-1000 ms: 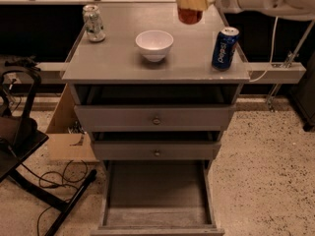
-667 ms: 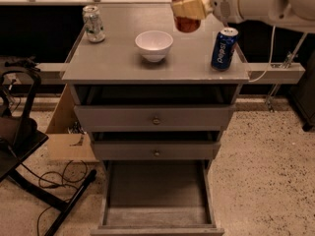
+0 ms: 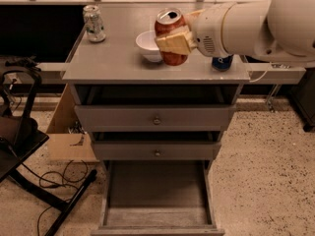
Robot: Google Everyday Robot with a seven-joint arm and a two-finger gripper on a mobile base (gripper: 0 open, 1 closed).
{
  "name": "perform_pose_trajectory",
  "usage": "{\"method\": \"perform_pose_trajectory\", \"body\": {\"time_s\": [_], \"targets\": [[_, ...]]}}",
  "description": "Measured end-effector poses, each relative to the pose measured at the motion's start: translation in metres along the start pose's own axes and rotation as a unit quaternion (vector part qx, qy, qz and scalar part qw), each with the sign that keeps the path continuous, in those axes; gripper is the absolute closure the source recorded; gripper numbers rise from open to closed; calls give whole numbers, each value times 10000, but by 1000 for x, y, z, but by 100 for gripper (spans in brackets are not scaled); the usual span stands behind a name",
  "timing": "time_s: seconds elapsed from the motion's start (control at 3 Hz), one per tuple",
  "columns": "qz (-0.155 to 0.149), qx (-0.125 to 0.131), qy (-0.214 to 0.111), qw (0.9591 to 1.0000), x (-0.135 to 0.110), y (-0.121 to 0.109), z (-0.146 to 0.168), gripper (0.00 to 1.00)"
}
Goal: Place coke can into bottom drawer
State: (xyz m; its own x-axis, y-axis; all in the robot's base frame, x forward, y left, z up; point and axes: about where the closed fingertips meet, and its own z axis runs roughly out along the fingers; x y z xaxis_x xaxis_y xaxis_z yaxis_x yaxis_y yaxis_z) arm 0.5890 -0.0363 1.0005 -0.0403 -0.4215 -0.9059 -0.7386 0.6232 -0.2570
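The red coke can (image 3: 170, 26) with a silver top is held upright in the air, in front of the cabinet top. My gripper (image 3: 175, 42) is shut on the can, its cream-coloured fingers (image 3: 172, 42) wrapped across the can's middle, and the white arm reaches in from the right. The bottom drawer (image 3: 156, 219) is pulled open low in the view, a long grey tray with low side walls. It lies well below the can.
A white bowl (image 3: 146, 45) sits on the grey cabinet top (image 3: 113, 58) just behind the can. A silver-green can (image 3: 93, 23) stands at the back left. A blue can (image 3: 222, 63) is mostly hidden behind the arm. Two knobbed drawers (image 3: 156, 119) are shut. A black stand and cables lie left.
The gripper with the coke can has moved left and toward the camera, from above the cabinet's back right to in front of the bowl. The arm now covers most of the blue can.
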Motion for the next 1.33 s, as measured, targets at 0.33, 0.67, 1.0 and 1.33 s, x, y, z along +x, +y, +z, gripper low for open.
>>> {"method": "perform_pose_trajectory", "body": {"time_s": [0.33, 0.67, 1.0, 1.33], "targets": [[0, 0, 0, 10000, 0, 0, 0, 100], [145, -165, -12, 9998, 34, 11, 11, 100], [584, -486, -77, 9971, 115, 41, 31, 100], [705, -565, -403, 9951, 208, 78, 58, 100]]}}
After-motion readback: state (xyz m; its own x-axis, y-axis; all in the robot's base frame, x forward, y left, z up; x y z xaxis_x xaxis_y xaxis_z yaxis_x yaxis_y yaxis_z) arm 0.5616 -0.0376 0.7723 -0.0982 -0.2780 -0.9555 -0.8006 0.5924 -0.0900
